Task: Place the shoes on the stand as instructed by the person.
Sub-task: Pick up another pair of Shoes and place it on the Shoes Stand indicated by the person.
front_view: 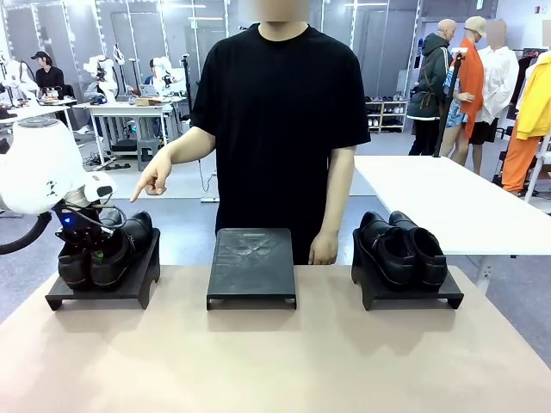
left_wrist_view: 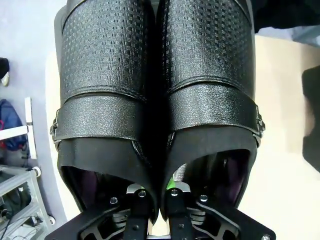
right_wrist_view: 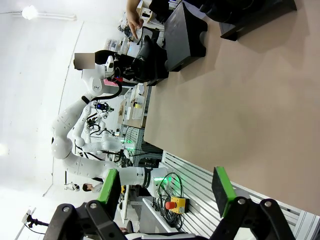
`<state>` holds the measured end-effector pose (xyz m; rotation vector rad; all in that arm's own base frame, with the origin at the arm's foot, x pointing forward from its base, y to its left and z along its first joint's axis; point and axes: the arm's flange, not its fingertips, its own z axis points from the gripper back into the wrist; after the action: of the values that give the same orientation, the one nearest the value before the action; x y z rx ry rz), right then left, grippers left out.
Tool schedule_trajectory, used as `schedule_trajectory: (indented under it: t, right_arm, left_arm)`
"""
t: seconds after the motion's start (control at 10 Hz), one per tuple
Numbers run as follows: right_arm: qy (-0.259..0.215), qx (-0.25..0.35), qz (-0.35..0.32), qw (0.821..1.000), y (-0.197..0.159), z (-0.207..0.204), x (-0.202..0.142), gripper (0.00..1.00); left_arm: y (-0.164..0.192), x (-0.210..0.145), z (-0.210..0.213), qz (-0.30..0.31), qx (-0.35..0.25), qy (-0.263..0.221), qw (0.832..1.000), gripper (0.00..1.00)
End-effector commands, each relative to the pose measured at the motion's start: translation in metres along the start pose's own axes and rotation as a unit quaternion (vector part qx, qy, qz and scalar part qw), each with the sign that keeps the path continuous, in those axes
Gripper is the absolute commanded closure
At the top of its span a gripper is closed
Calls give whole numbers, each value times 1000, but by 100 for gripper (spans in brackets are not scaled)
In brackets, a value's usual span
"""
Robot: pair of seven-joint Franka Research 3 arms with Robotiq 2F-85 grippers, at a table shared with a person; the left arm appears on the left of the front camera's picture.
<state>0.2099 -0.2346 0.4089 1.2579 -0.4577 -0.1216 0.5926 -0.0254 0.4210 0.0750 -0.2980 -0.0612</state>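
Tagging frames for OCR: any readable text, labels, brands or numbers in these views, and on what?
None readable.
Shoes held by the left gripper: embossed texture, no brand or print visible.
Middle stand: scuffs only, no lettering.
Red button box below the table edge: any label too small to read.
Background desks: clutter too blurred to read.

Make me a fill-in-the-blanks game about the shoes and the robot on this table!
1. The table holds ____ black stands.
2. The middle stand has ____ shoes on it.
3. The left gripper is shut on the inner sides of the left pair of shoes, and the right gripper is ____.
4. The person's hand points toward the ____ stand.

Missing words: three; no; open; left
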Motion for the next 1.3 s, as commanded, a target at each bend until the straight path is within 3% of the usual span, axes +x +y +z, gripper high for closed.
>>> schedule_trajectory:
  t: [0.0,0.2,0.5,0.6,0.7,0.8,0.9,1.2]
  right_arm:
    - [-6,6,11,1000,1,1,1,7]
    - [-6,6,11,1000,1,1,1,7]
    - [-6,6,11,1000,1,1,1,7]
    - [-6,6,11,1000,1,1,1,7]
    - [-6,6,11,1000,1,1,1,7]
    - [-6,6,11,1000,1,1,1,7]
    - [-6,6,11,1000,1,1,1,7]
    - [-6,6,11,1000,1,1,1,7]
  left_arm:
    - [-1,11,-1,3,-1,-31,1000,91]
    - [0,12,-8,6,-1,-36,999,77]
    - [-1,5,-8,0,0,-30,1000,44]
    - [1,1,-6,4,3,-31,1000,40]
    - [4,-3,-1,13,6,-30,999,27]
    - [5,-8,4,21,0,-31,999,22]
    - [5,-15,9,22,6,-25,999,9]
    - [7,-36,40,14,-39,-13,999,0]
